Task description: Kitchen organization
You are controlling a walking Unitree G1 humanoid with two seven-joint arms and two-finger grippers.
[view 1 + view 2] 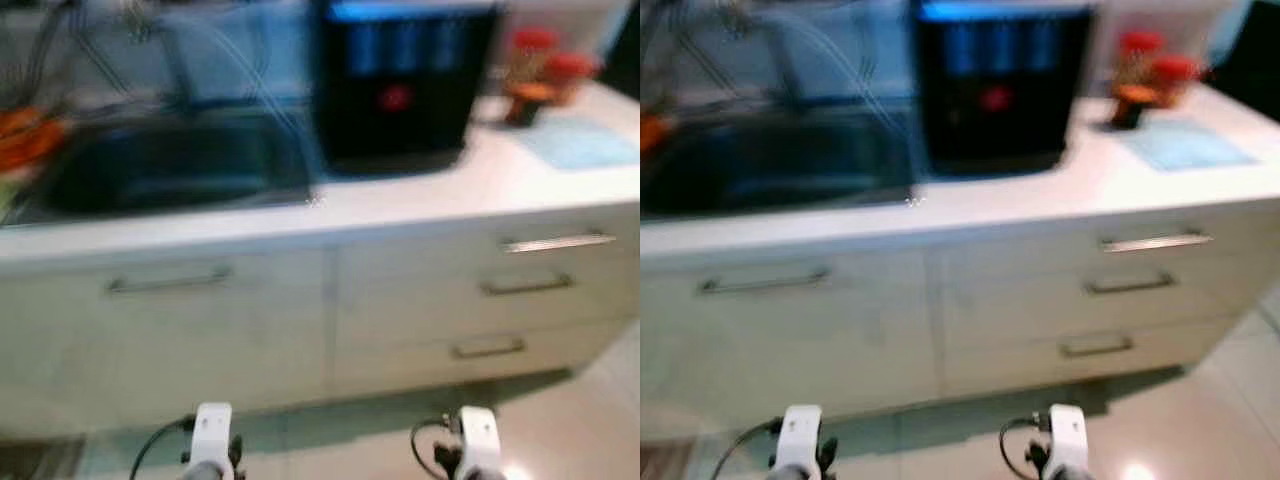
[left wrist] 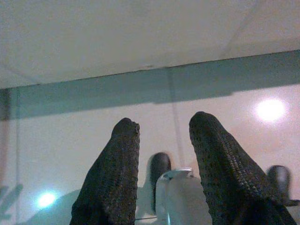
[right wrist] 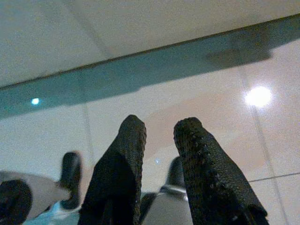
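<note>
A: What do you have nearest to you?

B: Both arms hang low in front of the cabinet. I see the left tool (image 2: 161,164) over the glossy floor (image 2: 93,136), its two black fingers (image 2: 115,178) apart with nothing between them. The right tool (image 3: 159,159) is the same, fingers a little apart and empty, also above the floor tiles.

A: And further out?

B: Behind the arms stands the white cabinet (image 1: 300,320), with one long handle on its left door and three drawer handles (image 1: 527,285) on its right side. The head views are blurred, so small things I cannot read well.

A: On top of it?

B: The white countertop (image 1: 480,190). On the left of the cabinet top is the dark sink (image 1: 170,165). Just right of the sink stands a black appliance (image 1: 400,85) with a blue strip. At the far right are red-topped containers (image 1: 545,65), and near them a pale blue mat (image 1: 580,145).
</note>
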